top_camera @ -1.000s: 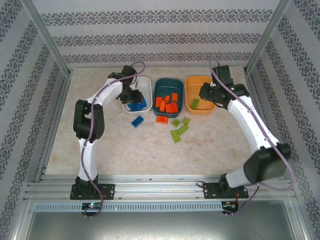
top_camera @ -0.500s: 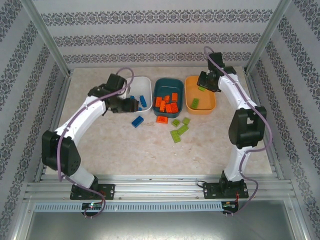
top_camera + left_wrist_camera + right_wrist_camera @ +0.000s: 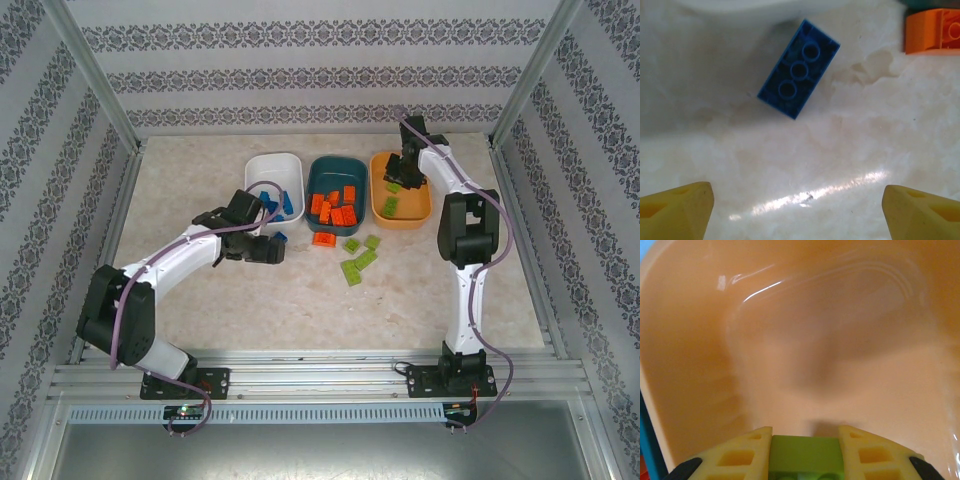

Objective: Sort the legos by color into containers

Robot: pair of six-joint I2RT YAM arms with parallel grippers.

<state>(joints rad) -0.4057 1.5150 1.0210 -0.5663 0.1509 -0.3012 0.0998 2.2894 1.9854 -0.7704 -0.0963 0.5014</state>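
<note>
We see a pale marbled worktop boxed in by patterned wallpaper walls and metal posts. The left jaws stand wide apart above a blue lego lying just outside the white tray. The right jaws clamp a green lego over the orange tray. More green legos lie loose near the teal tray.

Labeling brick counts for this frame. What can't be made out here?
Top view: blue legos in the white tray are too small and overlapped to count.
Right wrist view: green lego in the right gripper is cut off by the bottom edge, with the fingers hiding its sides.
Left wrist view: orange lego is cut off by the right edge.
</note>
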